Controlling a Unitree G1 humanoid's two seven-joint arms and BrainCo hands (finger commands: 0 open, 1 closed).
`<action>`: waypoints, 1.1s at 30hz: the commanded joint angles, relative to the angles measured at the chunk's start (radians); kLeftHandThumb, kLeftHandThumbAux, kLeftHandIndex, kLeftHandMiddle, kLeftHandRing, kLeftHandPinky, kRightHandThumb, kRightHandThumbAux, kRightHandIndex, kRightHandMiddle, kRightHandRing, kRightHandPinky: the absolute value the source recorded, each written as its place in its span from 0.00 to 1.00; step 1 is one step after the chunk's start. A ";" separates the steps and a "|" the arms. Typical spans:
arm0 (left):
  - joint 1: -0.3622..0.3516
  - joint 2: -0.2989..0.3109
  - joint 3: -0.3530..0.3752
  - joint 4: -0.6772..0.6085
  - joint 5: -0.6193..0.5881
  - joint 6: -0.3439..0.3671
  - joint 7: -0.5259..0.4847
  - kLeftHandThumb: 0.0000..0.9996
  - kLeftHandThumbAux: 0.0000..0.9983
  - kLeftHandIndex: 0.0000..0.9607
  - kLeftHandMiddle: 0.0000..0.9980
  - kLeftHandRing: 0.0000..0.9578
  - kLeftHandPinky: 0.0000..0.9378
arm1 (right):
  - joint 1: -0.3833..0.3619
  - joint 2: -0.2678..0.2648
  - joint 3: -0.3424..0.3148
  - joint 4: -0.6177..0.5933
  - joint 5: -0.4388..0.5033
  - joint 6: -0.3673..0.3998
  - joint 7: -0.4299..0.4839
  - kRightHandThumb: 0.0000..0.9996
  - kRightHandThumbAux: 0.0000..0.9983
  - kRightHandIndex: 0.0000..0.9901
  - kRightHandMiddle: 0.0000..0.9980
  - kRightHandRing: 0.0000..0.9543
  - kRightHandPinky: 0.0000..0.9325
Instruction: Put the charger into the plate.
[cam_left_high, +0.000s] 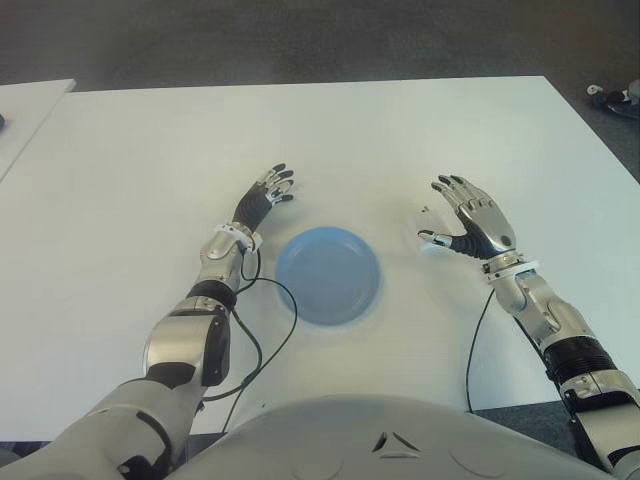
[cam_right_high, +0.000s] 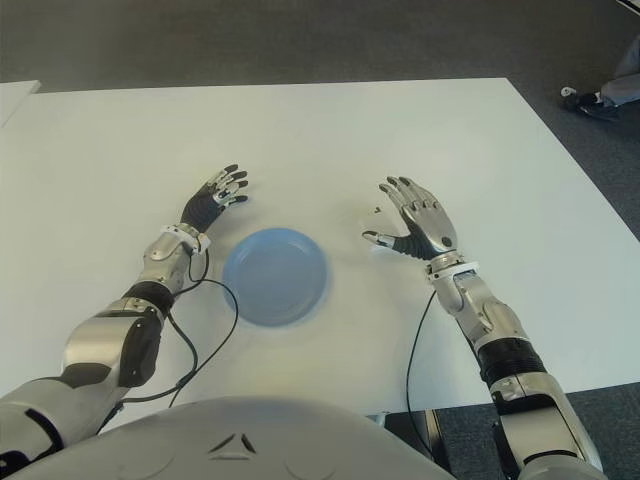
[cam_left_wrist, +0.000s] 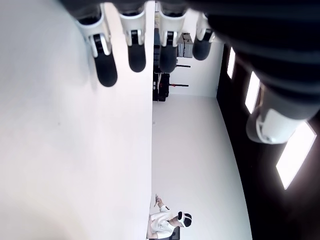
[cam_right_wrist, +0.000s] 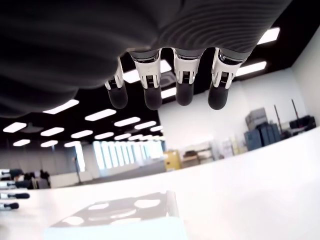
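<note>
A round blue plate (cam_left_high: 328, 274) lies bare on the white table (cam_left_high: 330, 140) between my two hands. The white charger shows in both eye views, on the table by my right thumb. My left hand (cam_left_high: 268, 195) sits just left of the plate, fingers straight and spread, holding nothing; its fingertips (cam_left_wrist: 136, 56) hover over bare table. My right hand (cam_left_high: 455, 215) is to the right of the plate, back upward, fingers (cam_right_wrist: 152, 95) spread and empty. In the right wrist view a pale flat block with a glossy top (cam_right_wrist: 125, 212) lies below the fingers; I cannot tell if it is the charger.
The charger's dark prongs show by my right hand. Black cables (cam_left_high: 262, 330) trail from both forearms. A second table's corner (cam_left_high: 25, 105) is at the far left. A person's feet (cam_left_high: 612, 98) show on the floor at far right.
</note>
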 joint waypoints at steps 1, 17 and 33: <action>0.036 -0.001 -0.001 0.028 0.009 0.049 -0.012 0.00 0.49 0.07 0.13 0.13 0.15 | 0.004 -0.010 0.017 0.007 0.033 0.009 0.089 0.26 0.10 0.00 0.00 0.00 0.00; 0.037 -0.005 -0.001 0.022 0.008 0.047 -0.015 0.00 0.50 0.07 0.13 0.13 0.15 | 0.039 0.013 0.062 -0.042 0.013 0.139 0.255 0.30 0.10 0.00 0.00 0.00 0.00; 0.037 -0.008 0.001 0.018 -0.004 0.053 -0.024 0.00 0.51 0.09 0.14 0.13 0.15 | 0.000 0.038 0.120 0.024 0.005 0.181 0.256 0.34 0.09 0.00 0.00 0.00 0.00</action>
